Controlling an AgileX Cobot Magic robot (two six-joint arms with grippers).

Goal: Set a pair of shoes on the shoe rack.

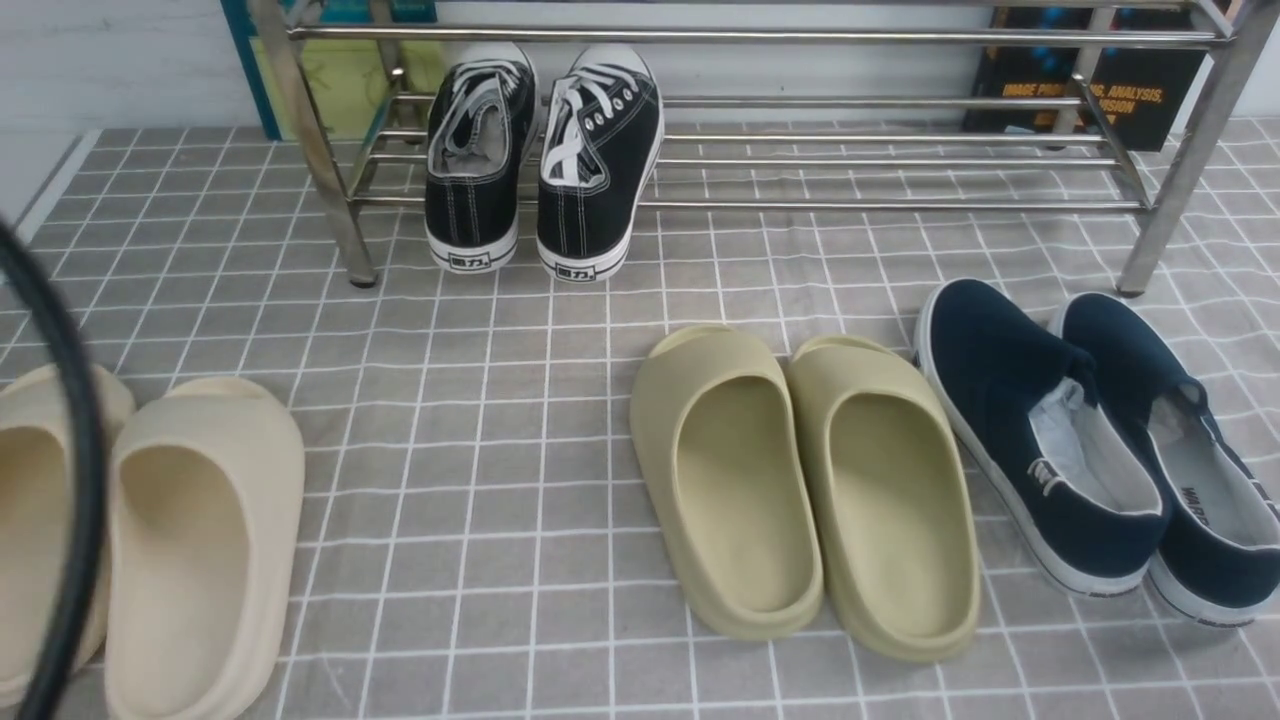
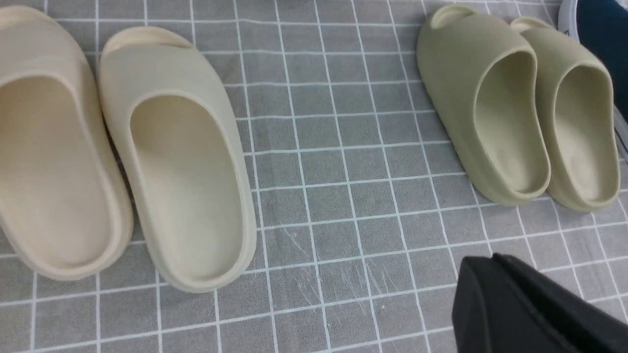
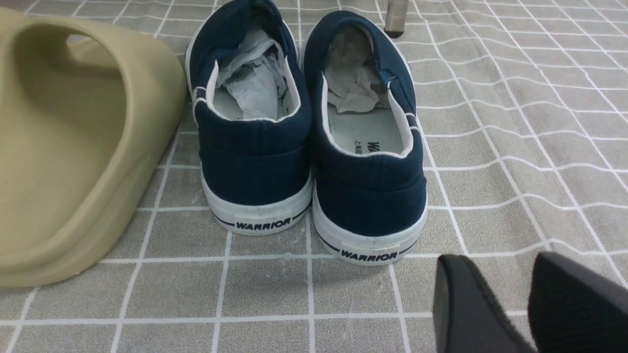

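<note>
The pair of shoes [image 1: 480,190], black canvas sneakers with white laces, rests side by side on the lower bars of the shoe rack [image 1: 850,205], near its left end, heels toward me and overhanging the front bar. Neither gripper shows in the front view. In the left wrist view my left gripper [image 2: 492,259] is shut on nothing, its fingers pressed together above the checked cloth. In the right wrist view my right gripper [image 3: 497,257] is open and empty, just behind the heels of the navy slip-ons [image 3: 304,137].
Cream foam slides [image 1: 200,540] lie at the front left and olive slides [image 1: 800,480] in the middle. The navy slip-ons [image 1: 1100,440] sit at the right. A black cable [image 1: 75,450] crosses the left edge. Books lean behind the rack.
</note>
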